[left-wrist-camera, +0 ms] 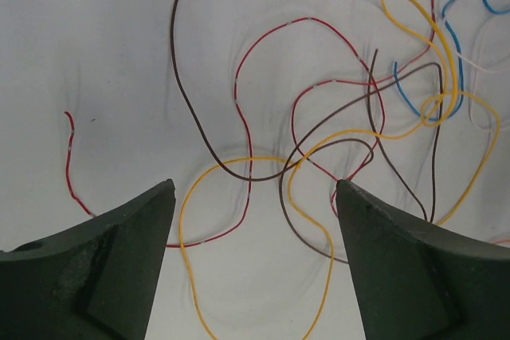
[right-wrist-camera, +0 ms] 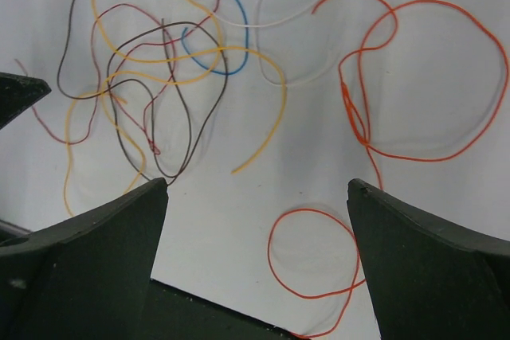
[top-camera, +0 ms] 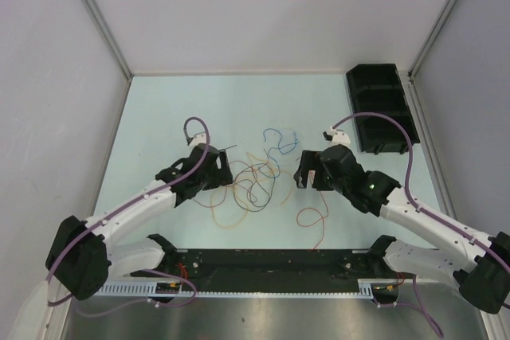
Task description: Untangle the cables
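The cables [top-camera: 249, 184] lie in a loose tangle mid-table between my two grippers. The left gripper [top-camera: 221, 171] hovers at the tangle's left edge. In its wrist view it [left-wrist-camera: 255, 185] is open, with a yellow loop [left-wrist-camera: 187, 220], a red cable [left-wrist-camera: 239, 93] and a dark brown cable [left-wrist-camera: 179, 77] on the table between the jaws, none pinched. A blue cable [left-wrist-camera: 450, 33] curls further off. The right gripper [top-camera: 309, 174] stands at the tangle's right. It [right-wrist-camera: 256, 183] is open above the orange cable, and a small orange loop [right-wrist-camera: 275, 264] lies by its right finger. The orange cable [right-wrist-camera: 446, 157] lies apart from the yellow [right-wrist-camera: 271, 133] and dark [right-wrist-camera: 191, 149] ones.
A black compartment tray [top-camera: 381, 105] stands at the back right corner. A black strip [top-camera: 271, 260] runs along the near table edge between the arm bases. Grey walls close in the table on the left, back and right. A thin white cable [right-wrist-camera: 271, 17] lies beyond the tangle.
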`<action>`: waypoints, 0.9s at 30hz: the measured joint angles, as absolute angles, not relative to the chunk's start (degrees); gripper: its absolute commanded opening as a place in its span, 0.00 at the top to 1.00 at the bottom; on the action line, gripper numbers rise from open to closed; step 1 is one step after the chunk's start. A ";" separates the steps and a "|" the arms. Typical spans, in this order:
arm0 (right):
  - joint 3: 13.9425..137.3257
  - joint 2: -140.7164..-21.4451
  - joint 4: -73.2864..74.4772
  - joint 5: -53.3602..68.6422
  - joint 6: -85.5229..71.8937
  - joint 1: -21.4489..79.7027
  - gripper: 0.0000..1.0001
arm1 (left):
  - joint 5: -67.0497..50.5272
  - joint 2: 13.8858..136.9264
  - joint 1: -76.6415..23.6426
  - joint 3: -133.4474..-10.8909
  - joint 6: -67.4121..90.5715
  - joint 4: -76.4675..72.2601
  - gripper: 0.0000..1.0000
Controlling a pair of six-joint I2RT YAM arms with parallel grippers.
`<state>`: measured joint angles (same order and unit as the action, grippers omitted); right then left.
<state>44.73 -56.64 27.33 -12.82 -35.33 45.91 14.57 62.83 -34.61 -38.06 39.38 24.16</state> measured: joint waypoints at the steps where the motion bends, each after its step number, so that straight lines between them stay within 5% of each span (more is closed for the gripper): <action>1: 44.71 -56.60 27.88 -13.50 -35.59 45.91 0.00 | 15.11 63.66 -34.89 -38.04 40.36 24.05 0.17; 27: 41.65 -58.57 28.93 -13.72 -38.57 46.04 0.00 | 12.82 72.53 -26.09 -26.72 57.12 1.10 0.49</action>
<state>41.65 -58.57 28.93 -13.72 -38.57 46.04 12.82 72.53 -26.09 -26.72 57.12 1.10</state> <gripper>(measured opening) 0.995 0.575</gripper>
